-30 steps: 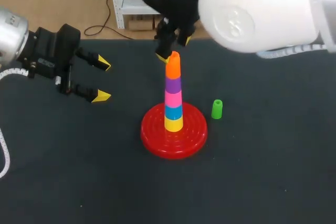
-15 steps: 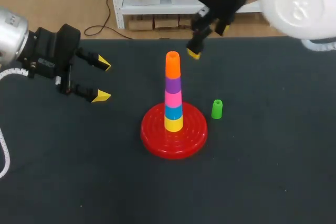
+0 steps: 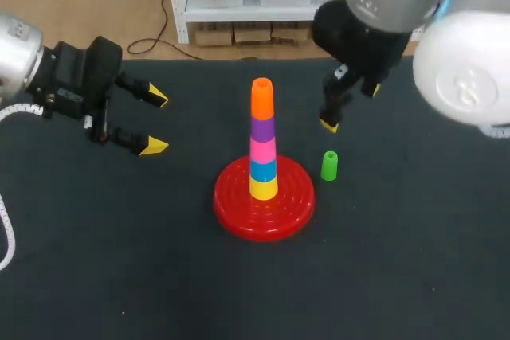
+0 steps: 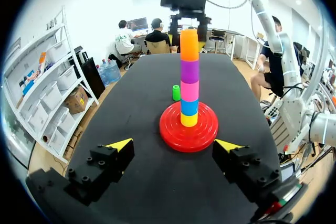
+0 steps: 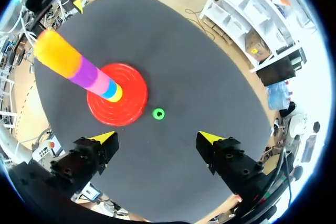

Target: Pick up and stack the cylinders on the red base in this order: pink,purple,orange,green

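In the head view both fingers of our right jaws show below the arm with their yellow tips, spread apart. The right wrist view confirms it: the right jaws stand wide open with nothing between the fingertips. That view looks down on the green cylinder end-on, ahead of the fingers, so only its ring-shaped top shows. The stack leans toward the camera and its lower rings are easy to tell apart. A second ago the right jaws were at the top of the orange cylinder. They have since swung away to the right and now hang above the counter, just beyond the green cylinder, which stands upright near the red base, not touching it. The stack has not changed: yellow, blue, pink, purple, orange. Our left jaws have not moved; they are wide open and empty, well apart from the base. The left wrist view alone shows the right jaws from the front, beyond the stack top, partly hidden by the orange cylinder.
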`<state>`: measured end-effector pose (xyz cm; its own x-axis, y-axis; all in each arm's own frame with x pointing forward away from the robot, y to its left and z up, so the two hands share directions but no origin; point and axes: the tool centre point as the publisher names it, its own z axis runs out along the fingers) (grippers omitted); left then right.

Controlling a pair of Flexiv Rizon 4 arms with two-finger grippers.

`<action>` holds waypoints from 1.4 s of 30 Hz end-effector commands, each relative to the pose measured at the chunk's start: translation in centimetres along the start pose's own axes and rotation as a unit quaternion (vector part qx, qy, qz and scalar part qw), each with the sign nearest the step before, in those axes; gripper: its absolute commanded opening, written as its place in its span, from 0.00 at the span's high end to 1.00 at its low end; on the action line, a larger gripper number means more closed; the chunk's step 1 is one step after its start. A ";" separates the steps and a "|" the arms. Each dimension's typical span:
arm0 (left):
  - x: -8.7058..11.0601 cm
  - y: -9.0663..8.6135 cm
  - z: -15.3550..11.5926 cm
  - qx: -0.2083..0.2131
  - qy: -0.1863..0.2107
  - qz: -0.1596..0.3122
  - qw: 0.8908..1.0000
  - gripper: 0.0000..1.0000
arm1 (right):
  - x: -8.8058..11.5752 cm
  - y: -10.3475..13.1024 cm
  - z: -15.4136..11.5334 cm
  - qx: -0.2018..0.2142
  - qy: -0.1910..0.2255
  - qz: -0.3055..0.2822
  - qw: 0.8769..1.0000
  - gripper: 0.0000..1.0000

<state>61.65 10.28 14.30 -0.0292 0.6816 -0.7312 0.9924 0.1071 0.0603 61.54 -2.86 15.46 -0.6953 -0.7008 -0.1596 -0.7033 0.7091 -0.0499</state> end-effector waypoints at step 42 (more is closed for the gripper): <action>0.1 0.1 0.0 0.000 -0.002 0.001 1.000 0.00 | -2.0 -0.7 12.8 -0.009 0.051 0.032 0.998 0.16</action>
<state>61.65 10.28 14.30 -0.0292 0.6816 -0.7312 0.9924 0.1071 0.0603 64.79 -1.10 3.39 -0.7499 -0.6579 -0.0693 -0.6574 0.7528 -0.0328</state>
